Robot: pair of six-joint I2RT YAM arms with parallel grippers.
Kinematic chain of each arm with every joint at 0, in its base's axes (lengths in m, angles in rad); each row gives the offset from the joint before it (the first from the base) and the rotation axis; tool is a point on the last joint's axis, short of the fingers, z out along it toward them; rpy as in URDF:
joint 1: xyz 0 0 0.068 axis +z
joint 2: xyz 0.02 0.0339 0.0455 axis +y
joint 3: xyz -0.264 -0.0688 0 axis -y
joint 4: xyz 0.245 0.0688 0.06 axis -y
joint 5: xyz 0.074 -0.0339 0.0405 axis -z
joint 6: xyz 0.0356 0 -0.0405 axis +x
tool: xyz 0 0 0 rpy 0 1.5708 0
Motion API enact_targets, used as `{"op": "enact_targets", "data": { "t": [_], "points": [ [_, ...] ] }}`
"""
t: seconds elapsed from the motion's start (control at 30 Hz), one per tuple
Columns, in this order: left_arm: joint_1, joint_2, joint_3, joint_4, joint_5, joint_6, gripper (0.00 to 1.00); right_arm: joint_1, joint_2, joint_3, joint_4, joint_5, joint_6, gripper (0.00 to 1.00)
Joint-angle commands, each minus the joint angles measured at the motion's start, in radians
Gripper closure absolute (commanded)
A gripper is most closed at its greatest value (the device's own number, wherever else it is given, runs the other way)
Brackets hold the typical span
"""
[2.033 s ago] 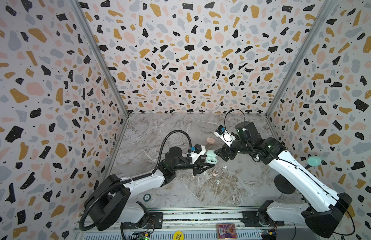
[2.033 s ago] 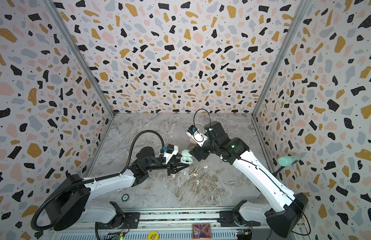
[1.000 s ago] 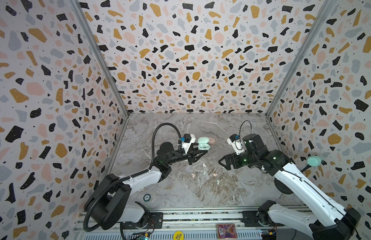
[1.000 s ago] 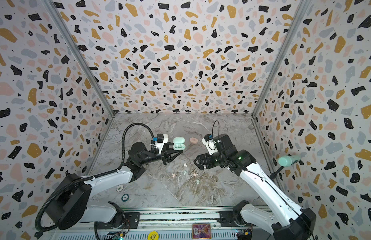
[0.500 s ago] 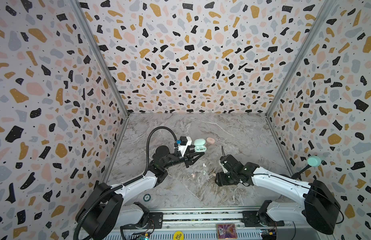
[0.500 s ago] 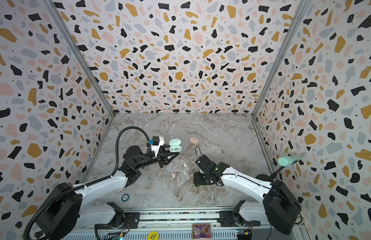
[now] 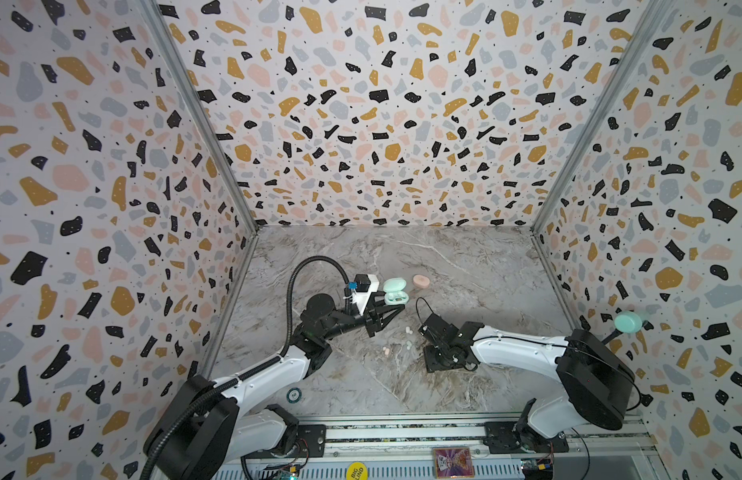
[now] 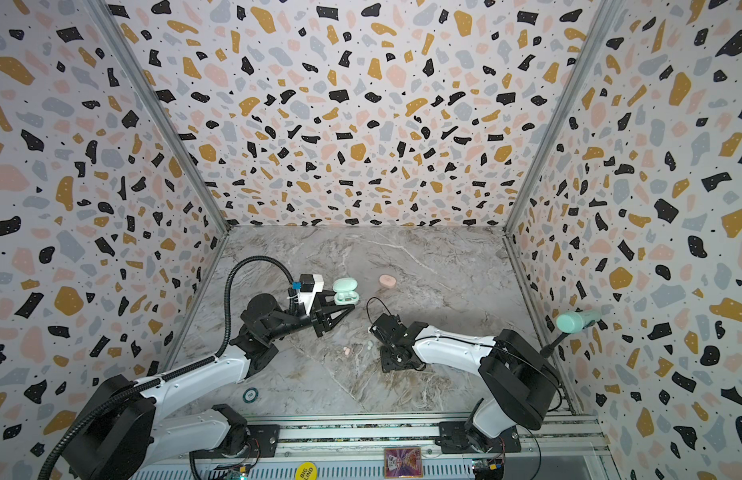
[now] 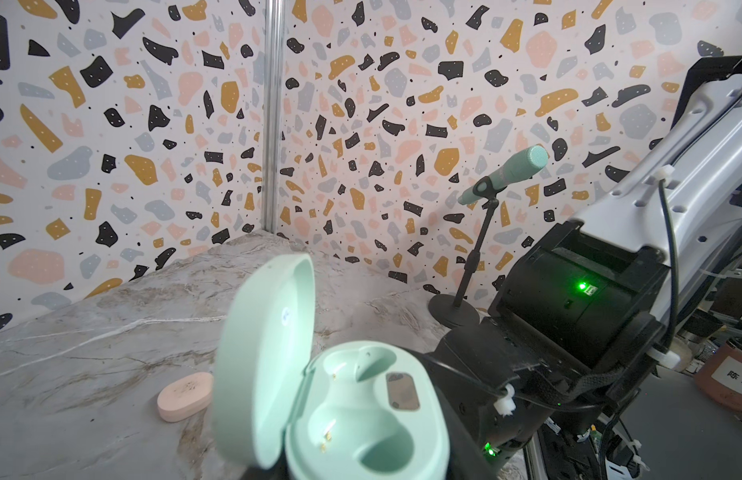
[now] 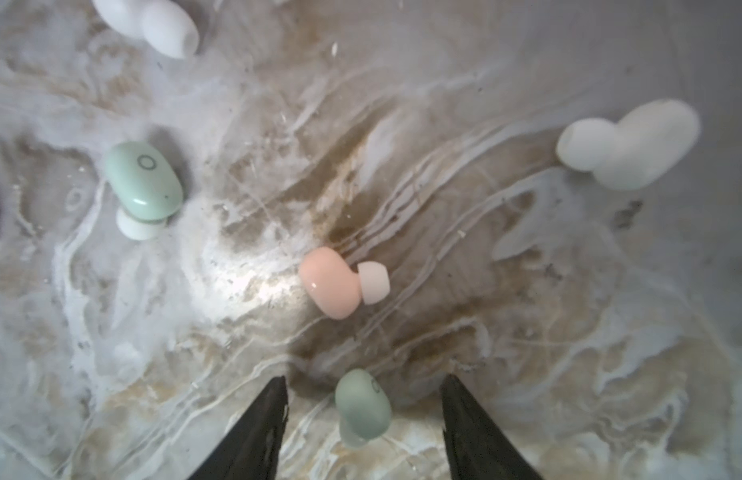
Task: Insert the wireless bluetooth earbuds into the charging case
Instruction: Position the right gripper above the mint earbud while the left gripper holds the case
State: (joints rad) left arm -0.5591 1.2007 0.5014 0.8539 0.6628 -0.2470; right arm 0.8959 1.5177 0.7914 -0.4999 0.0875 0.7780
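The right gripper (image 10: pixel 364 399) is down at the table (image 7: pixel 465 266) near the middle. Its jaws are spread, and a mint bud (image 10: pixel 363 409) lies on the marble between its fingertips (image 10: pixel 269 419). A gap shows on each side of the bud, so nothing is pinched. Just ahead of the tips lies a pink bud (image 10: pixel 340 286), close to the mint one but apart from it. Farther out are a second mint bud (image 10: pixel 142 185), a white bud (image 10: pixel 627 145) and a second white bud (image 10: pixel 165 25), none touching another. In both top views these loose buds lie just left of the right gripper, between the two arms.

Bare marble runs far and right from the right gripper to the walls (image 7: pixel 361 124), and near to the rail (image 7: pixel 402 432). A mic (image 7: pixel 627 322) on its stand is by the right wall, well apart from the gripper.

The left gripper (image 7: pixel 392 309), far and left of the buds, is pressed together on the base of the mint case (image 9: pixel 361 415). The case's lid stands open and both wells are empty, with gold contacts showing. A pink case (image 7: pixel 421 281) lies flat on the table just far and right of the mint case, not touching it. Its lid is closed, so what it holds cannot be told.
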Motion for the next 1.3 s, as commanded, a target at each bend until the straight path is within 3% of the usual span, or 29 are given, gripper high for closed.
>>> {"op": "enact_targets", "data": {
  "t": [0.0, 0.3, 0.63, 1.0, 1.27],
  "points": [
    [0.005, -0.018, -0.008, 0.035, -0.003, 0.015, 0.79, 0.001, -0.001, 0.017, -0.108, 0.077, 0.033, 0.41],
    [0.005, -0.016, -0.004, 0.034, 0.001, 0.016, 0.79, -0.019, -0.118, -0.054, -0.214, 0.118, 0.076, 0.42],
    [0.005, -0.01, -0.003, 0.042, 0.006, 0.008, 0.79, -0.124, -0.278, -0.082, -0.313, 0.17, 0.052, 0.42],
    [0.005, -0.008, -0.004, 0.041, 0.008, 0.007, 0.78, -0.119, -0.275, -0.116, -0.12, -0.064, -0.009, 0.41],
    [0.005, -0.006, -0.001, 0.043, 0.011, 0.005, 0.78, -0.072, -0.153, -0.059, -0.142, 0.023, -0.007, 0.37]
  ]
}}
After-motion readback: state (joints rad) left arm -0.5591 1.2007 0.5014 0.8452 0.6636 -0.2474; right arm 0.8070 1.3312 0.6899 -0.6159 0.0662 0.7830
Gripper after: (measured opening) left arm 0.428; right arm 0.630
